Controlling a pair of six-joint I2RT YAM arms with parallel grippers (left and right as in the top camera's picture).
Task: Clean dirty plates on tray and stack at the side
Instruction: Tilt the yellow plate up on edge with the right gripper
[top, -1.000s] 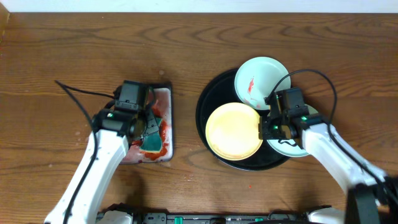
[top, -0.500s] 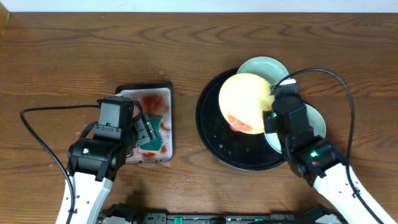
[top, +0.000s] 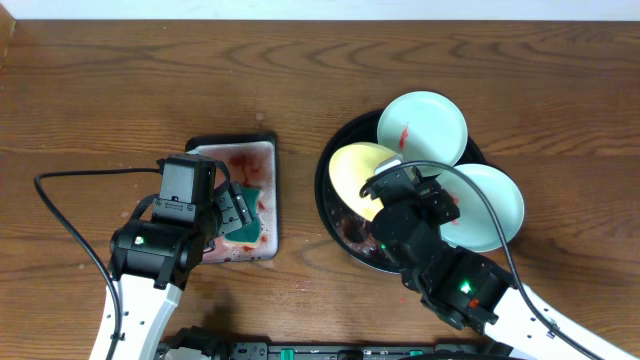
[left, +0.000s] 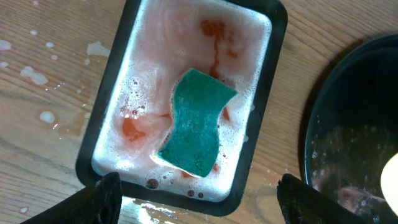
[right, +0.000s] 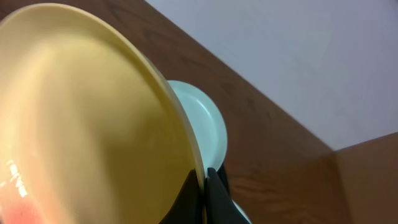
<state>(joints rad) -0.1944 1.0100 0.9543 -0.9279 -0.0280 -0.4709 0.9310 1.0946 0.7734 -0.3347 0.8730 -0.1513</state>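
Observation:
My right gripper (right: 205, 190) is shut on the rim of the pale yellow plate (right: 87, 124) and holds it tilted on edge above the black tray (top: 330, 200). The plate has red sauce on its lower part. In the overhead view the plate (top: 352, 172) sits left of the right gripper (top: 383, 183). A mint plate (top: 422, 128) with a red smear rests on the tray's far rim. A second mint plate (top: 490, 205) lies at the tray's right edge. My left gripper (left: 202, 208) is open and empty above the near end of the basin.
A small black basin (left: 112, 106) holds pinkish foamy water and a green sponge (left: 196, 121); it stands left of the tray (left: 348, 137). Water drops lie on the wood beside the basin. The left arm's cable (top: 70, 215) loops over the table at the left.
My right arm has swung left and nearer with the yellow plate lifted and tilted, uncovering both mint plates. My left gripper rose out of the basin earlier and now holds still.

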